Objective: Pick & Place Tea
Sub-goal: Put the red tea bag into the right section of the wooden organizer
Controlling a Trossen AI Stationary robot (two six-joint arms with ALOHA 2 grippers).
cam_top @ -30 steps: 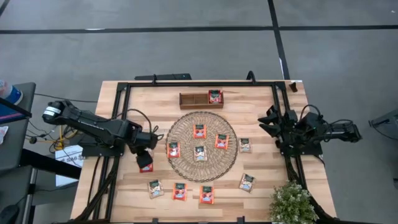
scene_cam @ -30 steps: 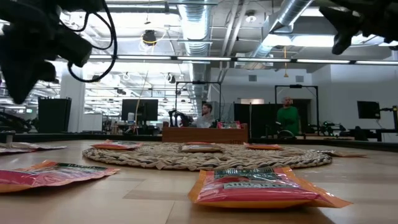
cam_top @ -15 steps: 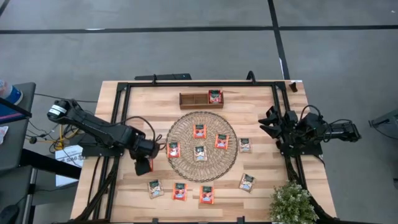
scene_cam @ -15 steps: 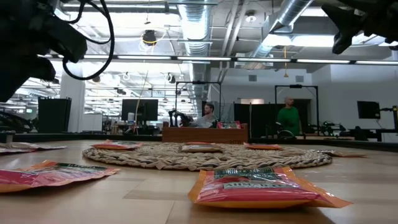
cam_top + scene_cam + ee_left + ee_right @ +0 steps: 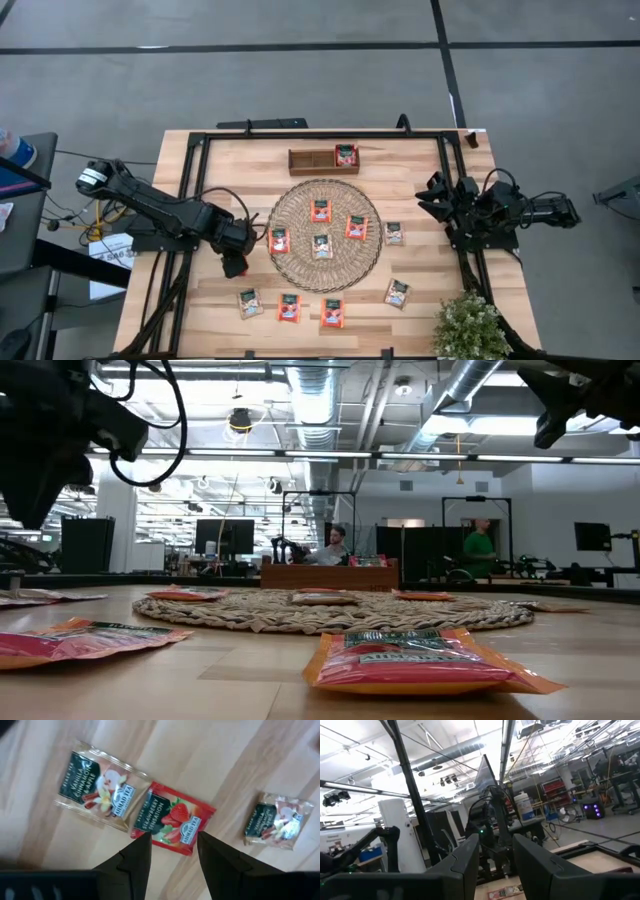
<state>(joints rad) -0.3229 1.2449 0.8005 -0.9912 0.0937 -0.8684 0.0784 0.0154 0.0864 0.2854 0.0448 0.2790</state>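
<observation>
Red-orange and pale tea sachets lie flat about the table. Several are on the round woven mat (image 5: 298, 203), three sit in a row near the front edge, such as a red one (image 5: 289, 307), and one lies in the wooden tray (image 5: 346, 155). My left gripper (image 5: 234, 262) hangs left of the mat, pointing down and open. In its wrist view a red strawberry sachet (image 5: 172, 818) lies on the wood below the gap between the fingers (image 5: 174, 837), with a pale vanilla sachet (image 5: 100, 790) beside it and another (image 5: 277, 820) farther off. My right gripper (image 5: 432, 197) waits open at the table's right edge, raised.
The brown tray (image 5: 310, 160) stands at the far edge behind the mat. A potted plant (image 5: 470, 325) sits at the near right corner. A black frame (image 5: 320, 135) runs along the table's far and side edges. People stand in the room beyond (image 5: 480, 545).
My left arm has swung a little, and its gripper has edged toward the near edge until it stands over the red sachet left of the mat. Its fingers keep the same gap. No sachet has moved.
</observation>
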